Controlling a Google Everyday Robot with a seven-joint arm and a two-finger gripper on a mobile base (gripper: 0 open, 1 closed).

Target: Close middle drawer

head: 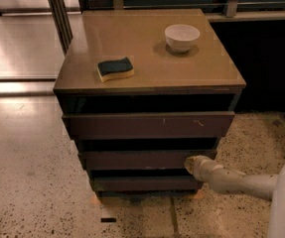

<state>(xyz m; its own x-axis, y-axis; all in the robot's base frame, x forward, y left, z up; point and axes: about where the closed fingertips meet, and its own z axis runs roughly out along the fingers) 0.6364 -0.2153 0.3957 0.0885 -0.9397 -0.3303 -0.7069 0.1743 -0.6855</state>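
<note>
The middle drawer (142, 159) is the second dark-brown front of the cabinet and stands out a little past the cabinet body, with a dark gap above it. My gripper (193, 164) is at the end of the pale arm coming in from the lower right. It rests against the right end of the middle drawer's front. The top front (147, 125) has pale scratch marks and also stands out. The lowest front (142, 183) is narrower and sits just below my gripper.
On the cabinet top (82, 73) lie a dark-and-yellow sponge (115, 68) and a white bowl (181, 36). A metal post (57, 14) stands at the back left. Speckled floor (28, 182) lies in front and to the left. A dark wall is at the right.
</note>
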